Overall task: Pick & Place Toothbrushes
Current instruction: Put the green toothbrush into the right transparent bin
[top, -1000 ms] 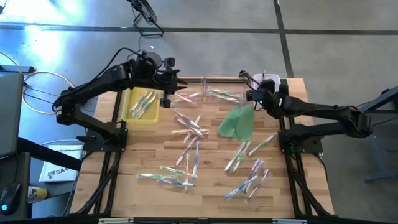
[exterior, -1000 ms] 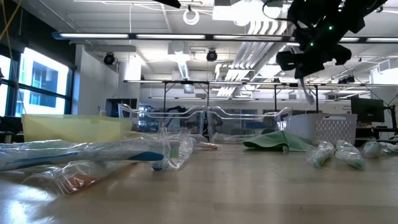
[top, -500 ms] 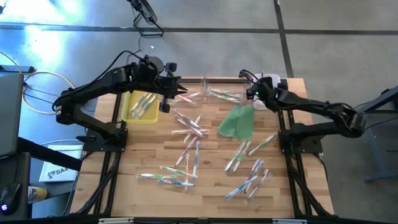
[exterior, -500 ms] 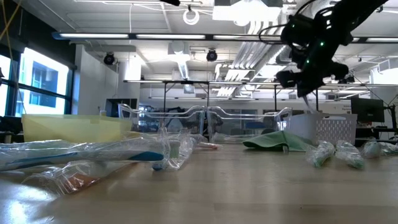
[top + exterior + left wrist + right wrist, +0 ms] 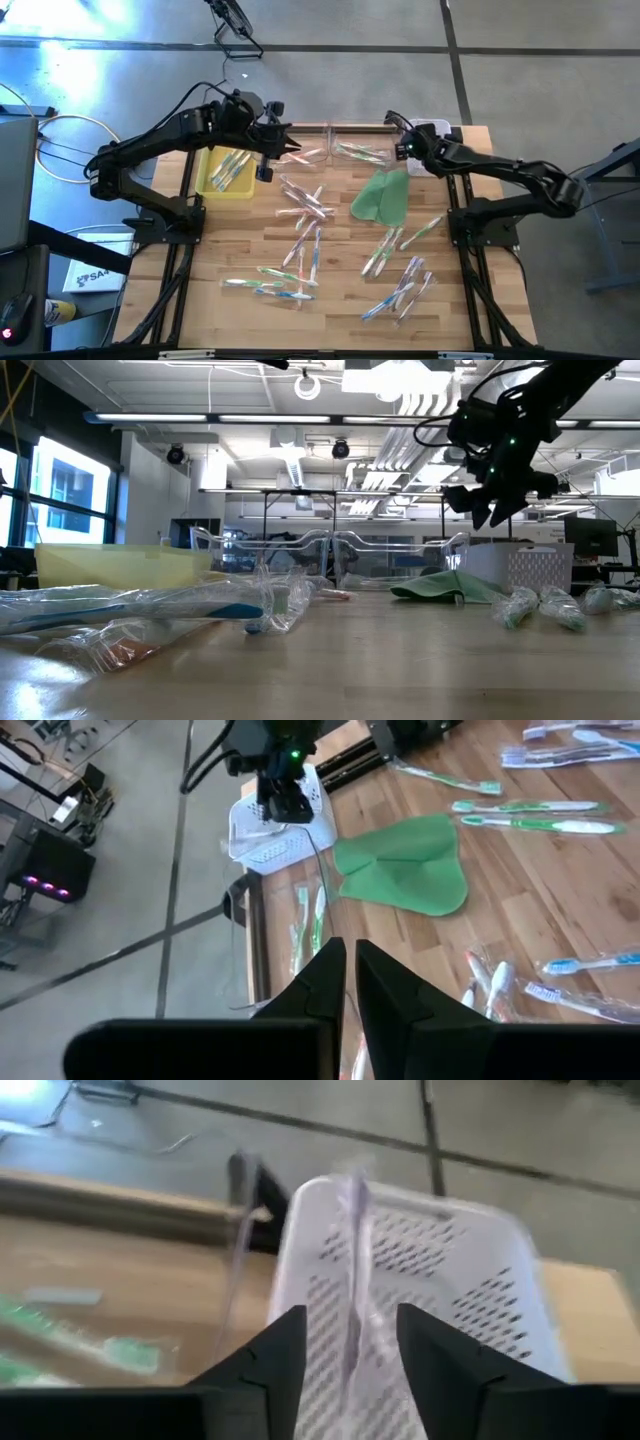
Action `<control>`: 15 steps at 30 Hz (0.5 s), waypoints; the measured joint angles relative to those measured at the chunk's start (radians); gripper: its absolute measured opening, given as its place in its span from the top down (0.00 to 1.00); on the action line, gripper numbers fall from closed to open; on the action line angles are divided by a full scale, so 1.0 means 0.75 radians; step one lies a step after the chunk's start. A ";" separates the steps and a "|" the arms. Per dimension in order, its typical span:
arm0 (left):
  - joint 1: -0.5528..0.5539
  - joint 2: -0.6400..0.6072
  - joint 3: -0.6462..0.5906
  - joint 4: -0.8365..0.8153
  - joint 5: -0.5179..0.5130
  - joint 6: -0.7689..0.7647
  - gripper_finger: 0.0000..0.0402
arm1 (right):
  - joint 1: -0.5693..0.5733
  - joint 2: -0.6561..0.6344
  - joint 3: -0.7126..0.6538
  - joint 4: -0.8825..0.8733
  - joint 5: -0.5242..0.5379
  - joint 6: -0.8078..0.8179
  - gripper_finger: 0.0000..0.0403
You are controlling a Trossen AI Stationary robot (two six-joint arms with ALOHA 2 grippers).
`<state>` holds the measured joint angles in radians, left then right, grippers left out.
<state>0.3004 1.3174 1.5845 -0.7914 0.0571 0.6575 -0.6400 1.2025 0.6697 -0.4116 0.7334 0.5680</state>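
My right gripper (image 5: 350,1355) hangs over the white basket (image 5: 480,1290), fingers parted, a wrapped toothbrush (image 5: 352,1270) upright between them; my left gripper (image 5: 350,982) is closed, toothbrushes (image 5: 305,240) scattered below

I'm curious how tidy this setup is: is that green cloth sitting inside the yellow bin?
No, the green cloth lies flat on the bare wooden table, well away from the yellow bin, which holds only toothbrushes.

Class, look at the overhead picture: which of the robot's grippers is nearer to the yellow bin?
Left. The left gripper hangs just beside the yellow bin, off its inner far corner. The right gripper is across the table, by the white basket.
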 joint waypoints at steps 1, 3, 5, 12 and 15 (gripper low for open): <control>0.000 0.000 0.000 -0.005 0.000 0.000 0.95 | -0.006 -0.006 0.003 -0.002 0.001 -0.016 0.61; 0.000 0.000 0.000 -0.011 0.000 0.000 0.95 | -0.006 -0.018 0.016 -0.005 -0.002 -0.032 0.61; 0.000 0.000 0.000 -0.025 0.000 0.000 0.95 | -0.002 -0.045 0.036 -0.005 -0.016 -0.053 0.62; 0.000 0.000 -0.010 -0.017 -0.113 0.029 0.95 | 0.113 -0.185 0.080 0.109 -0.191 -0.125 0.69; 0.001 -0.011 -0.063 0.019 -0.122 0.031 0.95 | 0.184 -0.250 0.080 0.159 -0.275 -0.187 0.74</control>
<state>0.3008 1.3091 1.5375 -0.7774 -0.0345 0.6807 -0.5023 1.0152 0.7296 -0.2927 0.5271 0.4277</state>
